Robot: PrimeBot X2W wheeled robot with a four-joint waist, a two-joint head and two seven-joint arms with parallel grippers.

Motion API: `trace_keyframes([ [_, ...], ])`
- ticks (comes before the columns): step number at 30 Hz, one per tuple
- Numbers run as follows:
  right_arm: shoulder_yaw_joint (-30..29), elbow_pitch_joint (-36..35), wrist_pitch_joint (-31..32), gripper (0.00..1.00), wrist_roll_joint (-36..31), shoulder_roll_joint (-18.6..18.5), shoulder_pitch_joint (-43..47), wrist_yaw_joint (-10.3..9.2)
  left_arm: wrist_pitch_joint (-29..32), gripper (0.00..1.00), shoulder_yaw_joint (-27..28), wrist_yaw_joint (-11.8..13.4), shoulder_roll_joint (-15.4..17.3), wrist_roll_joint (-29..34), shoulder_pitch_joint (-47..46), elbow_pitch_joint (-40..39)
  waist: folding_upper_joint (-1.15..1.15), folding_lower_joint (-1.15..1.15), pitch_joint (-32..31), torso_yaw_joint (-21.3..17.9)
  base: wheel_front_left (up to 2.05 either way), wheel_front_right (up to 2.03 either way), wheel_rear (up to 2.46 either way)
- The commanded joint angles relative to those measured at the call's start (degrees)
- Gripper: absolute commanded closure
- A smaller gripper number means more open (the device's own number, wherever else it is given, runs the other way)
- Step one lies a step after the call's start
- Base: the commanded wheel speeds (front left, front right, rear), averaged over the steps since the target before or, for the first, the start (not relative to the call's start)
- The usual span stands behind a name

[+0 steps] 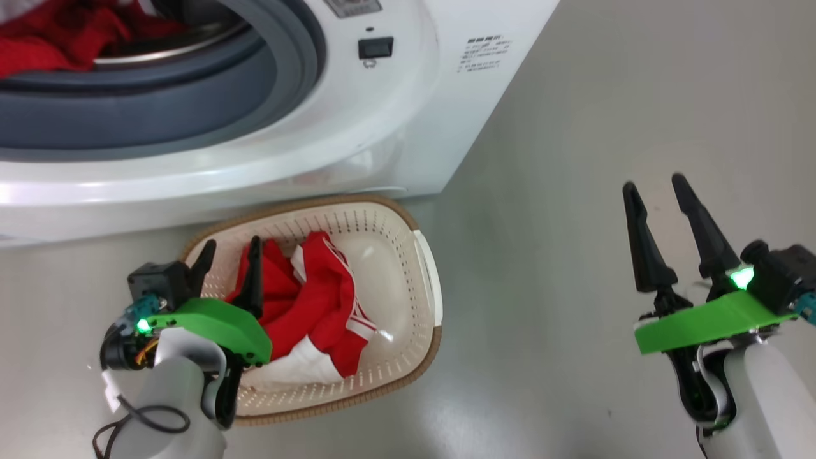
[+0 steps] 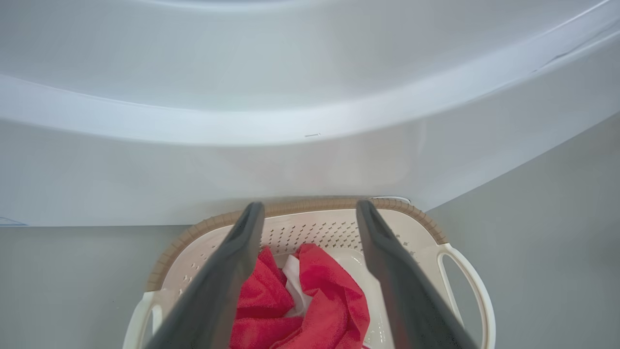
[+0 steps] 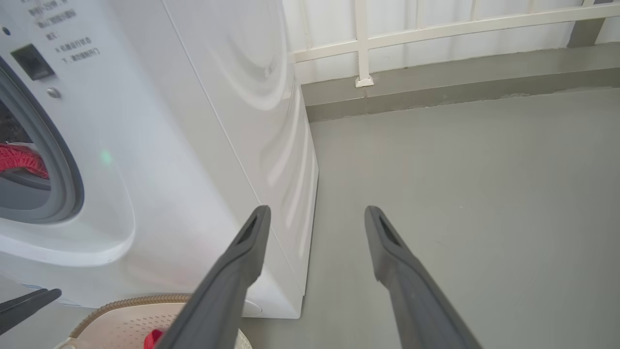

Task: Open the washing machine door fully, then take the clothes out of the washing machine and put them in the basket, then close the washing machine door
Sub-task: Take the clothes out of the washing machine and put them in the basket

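Nearest you on the left, your left gripper [image 1: 233,245] hangs over the near-left part of the basket [image 1: 426,268]. Its two fingers [image 2: 218,281] are spread wide with nothing pinched between them, and in its wrist view they frame the cloth lying below. On the right, your right gripper [image 1: 653,183] is also spread open and empty, over the grey floor [image 1: 542,287] and well apart from the basket. The basket sits on the floor just in front of the washing machine [image 1: 395,108], its far rim close to the machine's white front. A red garment [image 1: 319,299] with white panels lies crumpled across the left and middle of the basket. Further off, the machine's mouth stands uncovered with its grey rubber ring [image 1: 191,108] showing. More red cloth [image 1: 51,38] lies inside the drum [image 1: 172,46] at the far left. Beyond the machine's right side, the right wrist view shows a white railing [image 3: 361,43] at the far edge of the floor
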Motion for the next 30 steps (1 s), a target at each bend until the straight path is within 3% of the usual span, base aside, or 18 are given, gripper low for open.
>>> trace_keyframes([
  [1, 1.5, -1.0, -0.4, 0.00, -0.1, -0.8, 1.7, 0.36, -0.5, 0.00, 1.8, -0.3, 1.2, 0.6, 2.0, -1.6, 0.00, 0.00, -1.9, 0.4, 0.00, 0.00, 0.00],
  [19, 1.7, 0.4, -0.4, 0.00, -0.2, -1.7, 6.8, 0.36, -0.5, 0.00, 4.2, -0.8, 1.1, 4.1, 13.3, -20.4, 0.00, 0.00, -11.5, 1.8, 0.00, 0.00, 0.00],
  [30, 1.6, 0.7, -0.4, 0.00, -0.2, -2.3, 10.4, 0.36, -0.5, 0.00, 4.5, 0.6, 1.1, 4.7, 21.3, -31.6, 0.00, 0.00, -16.3, 2.2, 0.00, 0.00, 0.00],
])
